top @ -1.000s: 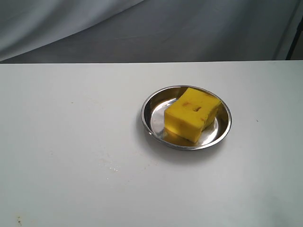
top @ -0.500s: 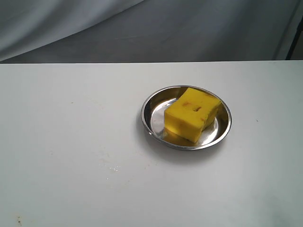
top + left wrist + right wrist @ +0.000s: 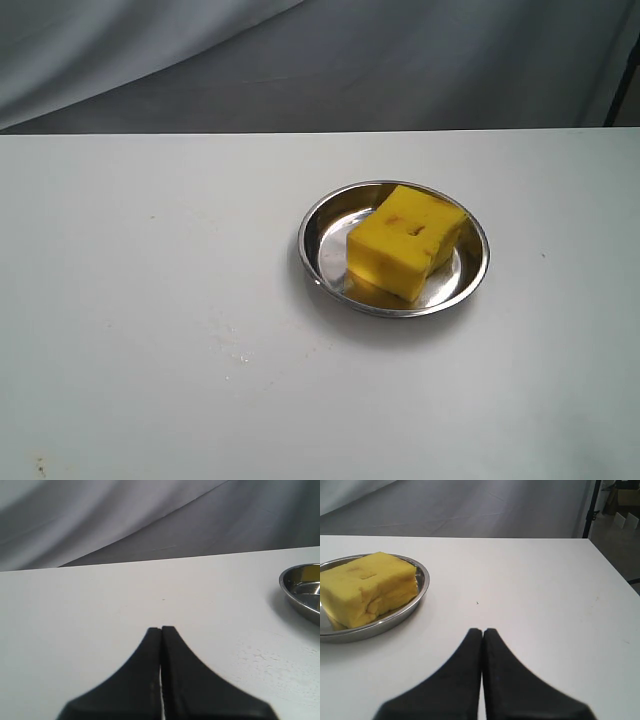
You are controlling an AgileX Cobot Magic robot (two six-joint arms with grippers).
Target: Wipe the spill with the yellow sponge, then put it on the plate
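Observation:
The yellow sponge (image 3: pixel 406 241) rests inside the plate (image 3: pixel 320 232), right of the table's middle; its top carries a few brownish marks. The right wrist view shows the same sponge (image 3: pixel 367 588) in the plate (image 3: pixel 417 602), off to one side of my right gripper (image 3: pixel 482 630), which is shut and empty above bare table. My left gripper (image 3: pixel 161 628) is also shut with nothing in it; only the plate's edge and a sliver of the sponge show in that view. No amber spill is visible; faint dried specks (image 3: pixel 238 354) mark the table. Neither gripper appears in the exterior view.
The white table (image 3: pixel 150 300) ends at a far edge against a grey cloth backdrop (image 3: pixel 300 60). The table's right edge (image 3: pixel 620 575) and a dark stand leg (image 3: pixel 590 510) show in the right wrist view.

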